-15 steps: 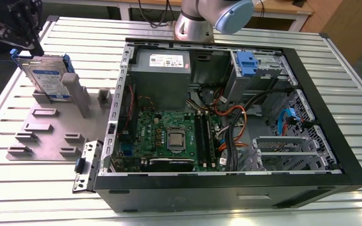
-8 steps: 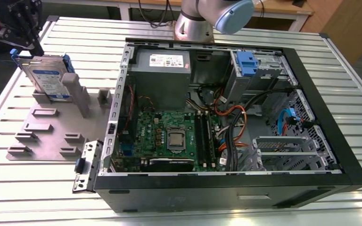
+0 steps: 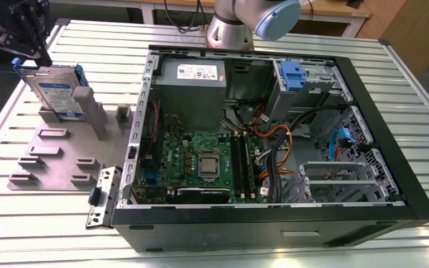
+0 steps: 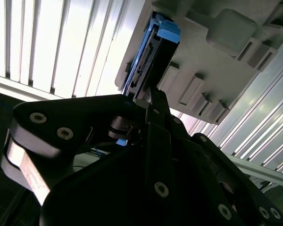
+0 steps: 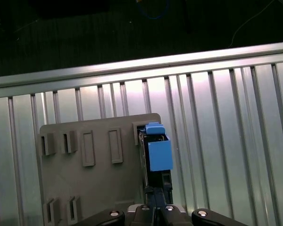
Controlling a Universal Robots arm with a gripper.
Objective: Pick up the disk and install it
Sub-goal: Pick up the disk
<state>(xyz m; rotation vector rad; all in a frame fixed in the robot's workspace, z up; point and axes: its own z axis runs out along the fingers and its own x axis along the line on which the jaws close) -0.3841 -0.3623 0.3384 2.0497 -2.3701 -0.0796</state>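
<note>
Your gripper (image 3: 40, 58) hangs at the far corner of the counter (image 3: 20, 223) on the exterior view's left, directly over the disk (image 3: 56, 94). The disk stands on its short end in a slot of the grey holder plate (image 3: 51, 162), its white-and-blue label facing the near side and blue rails along its edges. The plate lies flat on the ribbed counter, just beside the open computer case (image 3: 274, 229), on the exterior view's left of it.

In the first wrist view, the gripper (image 5: 155, 201) lines up with the end of the disk (image 5: 159, 155), which rises from the edge of the holder plate (image 5: 99, 188). In the second wrist view, the gripper (image 4: 151, 94) reaches the disk (image 4: 146, 61) at its connector end, and the holder plate (image 4: 236, 70) lies beyond it. The jaws are shut, with nothing between them.

Inside the case, the motherboard (image 3: 199, 162) lies toward the near side and the grey power supply (image 3: 188, 84) sits at the far wall. The drive cage with its blue latch (image 3: 292, 75) sits on the exterior view's right of the power supply. The arm's base (image 3: 233, 28) stands just beyond the case's far wall.
</note>
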